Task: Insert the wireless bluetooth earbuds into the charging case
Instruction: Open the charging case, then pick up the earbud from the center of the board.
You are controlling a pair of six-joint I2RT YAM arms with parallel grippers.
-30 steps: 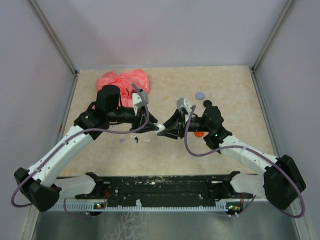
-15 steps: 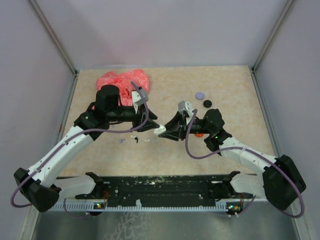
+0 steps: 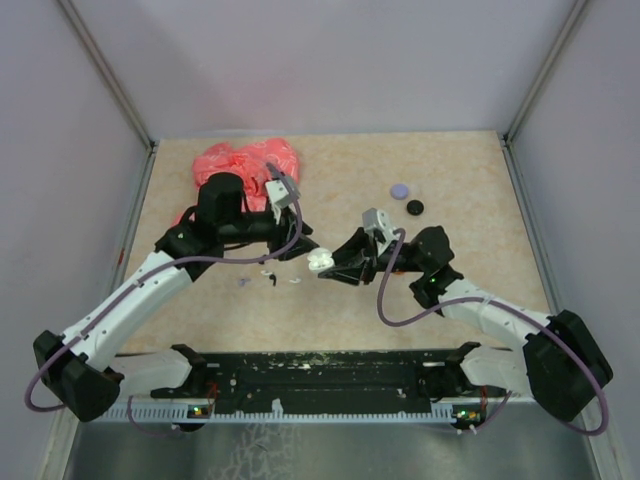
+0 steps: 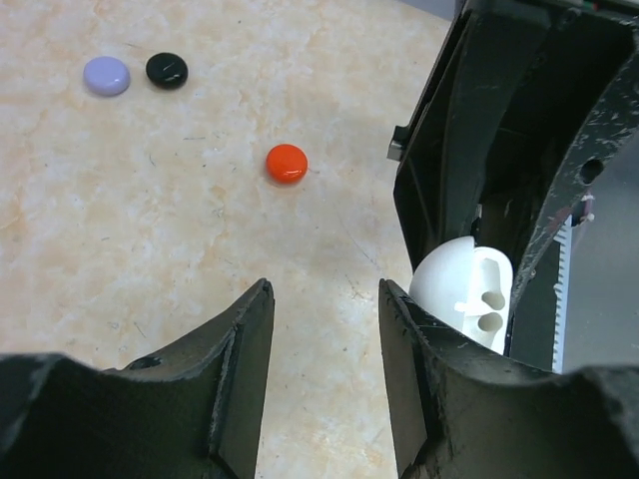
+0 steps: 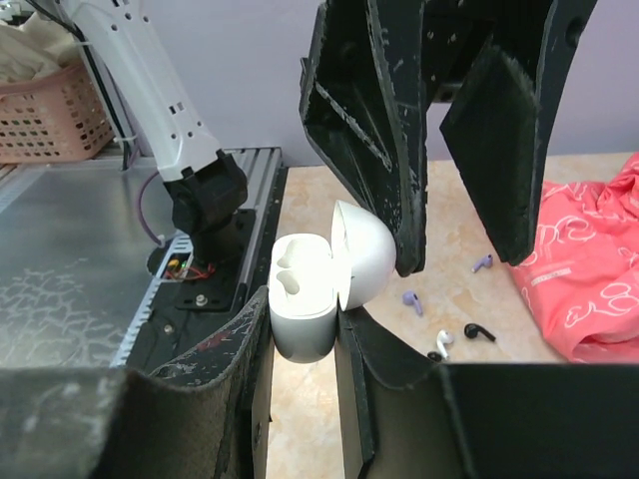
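Right hand (image 5: 305,317): fingers clamped on the white charging case (image 5: 303,299), one finger against each side; the case stands upright between the fingertips, its domed lid swung open on the side facing the other arm.

Left hand (image 4: 324,299): fingers apart, nothing between them, bare table (image 4: 150,220) showing through the gap; it hangs just in front of the right hand's fingertips, close over the open lid; whether it touches the lid cannot be told.

Earbuds (image 3: 270,277): loose on the table, beyond the right hand's fingertips and under the left hand on its near side, all apart from the case; four can be made out from the right wrist: a pale purple earbud (image 5: 481,263), a second purple earbud (image 5: 410,299) nearer the case, a black earbud (image 5: 479,331) and a white earbud (image 5: 439,344) just beside each other.

Other items: a red disc (image 4: 287,163) ahead of the left hand's fingers; a pale purple disc (image 4: 107,76) and a black disc (image 4: 167,69) side by side farther ahead; a crumpled red bag (image 3: 245,160) behind the left hand, beside its wrist.
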